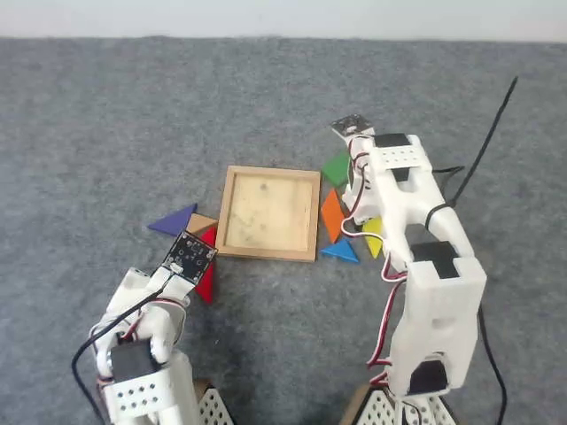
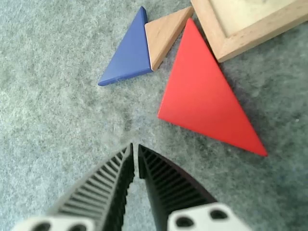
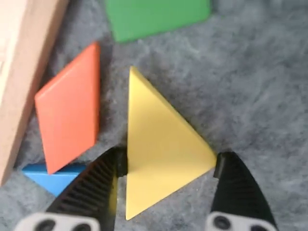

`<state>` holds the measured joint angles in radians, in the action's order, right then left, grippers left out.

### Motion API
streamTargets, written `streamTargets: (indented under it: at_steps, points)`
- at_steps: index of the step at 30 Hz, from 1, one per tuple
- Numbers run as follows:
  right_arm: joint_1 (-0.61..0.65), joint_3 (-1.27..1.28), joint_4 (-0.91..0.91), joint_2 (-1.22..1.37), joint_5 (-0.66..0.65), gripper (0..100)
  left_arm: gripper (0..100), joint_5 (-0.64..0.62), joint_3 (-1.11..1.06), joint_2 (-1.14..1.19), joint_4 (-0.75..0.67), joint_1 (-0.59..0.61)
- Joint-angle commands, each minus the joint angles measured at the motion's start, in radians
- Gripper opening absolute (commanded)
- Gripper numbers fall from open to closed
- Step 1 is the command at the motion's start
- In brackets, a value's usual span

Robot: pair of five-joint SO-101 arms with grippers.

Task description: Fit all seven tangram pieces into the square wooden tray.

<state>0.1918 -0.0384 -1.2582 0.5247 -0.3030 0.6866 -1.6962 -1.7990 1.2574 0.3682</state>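
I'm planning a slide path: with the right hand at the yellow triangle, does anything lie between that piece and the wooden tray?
Yes. The orange parallelogram lies flat on the carpet between the yellow triangle and the edge of the tray; a straight slide would likely hit it.

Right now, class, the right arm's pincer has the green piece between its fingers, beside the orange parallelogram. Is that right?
Not quite. The piece between the fingers of the right pincer is the yellow triangle, not a green one, as the right wrist view shows. It does lie beside the orange parallelogram.
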Motion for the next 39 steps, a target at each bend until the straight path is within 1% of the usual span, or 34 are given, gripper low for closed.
streamTargets:
  at_steps: [1, 7, 12, 18, 22, 25, 27, 29, 32, 34, 36, 39]
  points:
    - [-0.013, -0.005, -0.002, 0.005, 0.014, 14.9, 2, 0.008, 0.013, -0.018, 0.003, 0.009]
    - [-0.013, -0.011, -0.013, -0.01, 0.017, 14.5, 2, 0.008, 0.013, -0.018, 0.003, 0.009]
    - [-0.013, -0.011, -0.091, -0.13, 0.026, 14.5, 2, 0.008, 0.013, -0.018, 0.003, 0.009]
    - [-0.004, -0.011, -0.2, -0.303, 0.12, 14.5, 2, 0.008, 0.013, -0.018, 0.003, 0.009]
    - [0.024, -0.011, -0.242, -0.387, 0.212, 14.4, 2, 0.008, 0.013, -0.018, 0.003, 0.009]
    - [0.059, -0.008, -0.248, -0.41, 0.221, 14.7, 2, 0.008, 0.013, -0.018, 0.003, 0.009]
    - [0.061, -0.006, -0.226, -0.392, 0.219, 15.0, 2, 0.008, 0.013, -0.018, 0.003, 0.009]
    - [0.053, -0.006, -0.193, -0.341, 0.218, 18.6, 2, 0.008, 0.013, -0.018, 0.003, 0.009]
    - [0.041, -0.011, -0.168, -0.226, 0.216, 33.3, 2, 0.008, 0.013, -0.018, 0.003, 0.009]
    - [0.039, -0.021, -0.15, -0.147, 0.19, 42.1, 2, 0.008, 0.013, -0.018, 0.003, 0.009]
    - [0.042, -0.037, -0.131, -0.068, 0.146, 44.1, 2, 0.008, 0.013, -0.018, 0.003, 0.011]
    - [0.042, -0.092, -0.11, 0.041, 0.141, 40.3, 2, 0.008, 0.013, -0.018, 0.003, 0.011]
